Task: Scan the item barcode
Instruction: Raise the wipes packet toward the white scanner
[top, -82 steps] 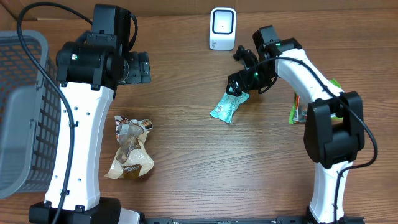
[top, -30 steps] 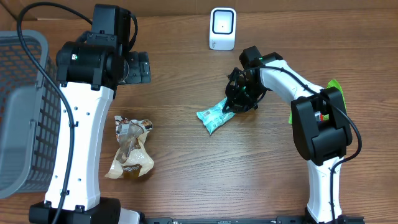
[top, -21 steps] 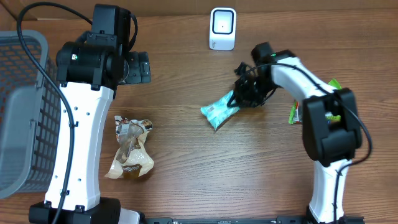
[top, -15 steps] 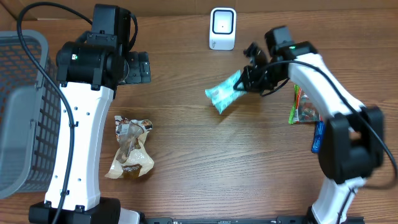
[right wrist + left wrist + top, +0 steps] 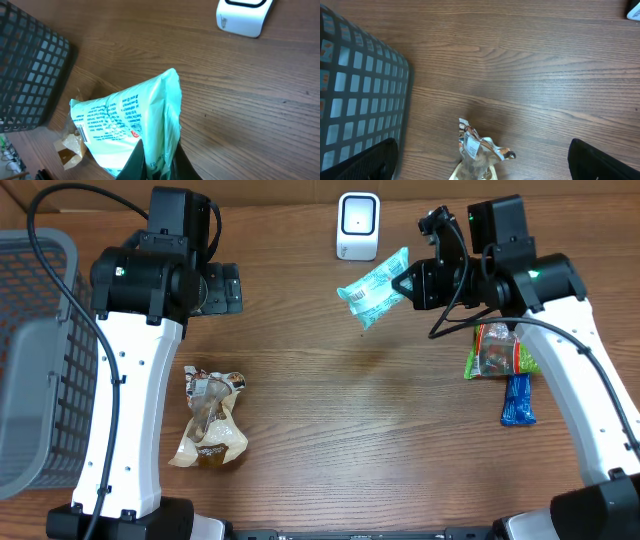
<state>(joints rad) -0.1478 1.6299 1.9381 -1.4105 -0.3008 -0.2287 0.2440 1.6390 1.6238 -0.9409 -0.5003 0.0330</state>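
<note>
My right gripper is shut on one end of a mint-green packet, holding it off the table just right of and below the white scanner. From the right wrist the packet stands up from between the fingers, its printed side facing left with a barcode at its left edge, and the scanner sits at the top right. My left gripper hovers at the left of the table, open and holding nothing.
A grey mesh basket stands at the left edge. A crumpled silver and tan snack bag lies below the left arm. A green and red packet and a blue packet lie at the right.
The right arm lifted the mint-green packet off the table and carried it up and toward the scanner. The left arm has not moved.
</note>
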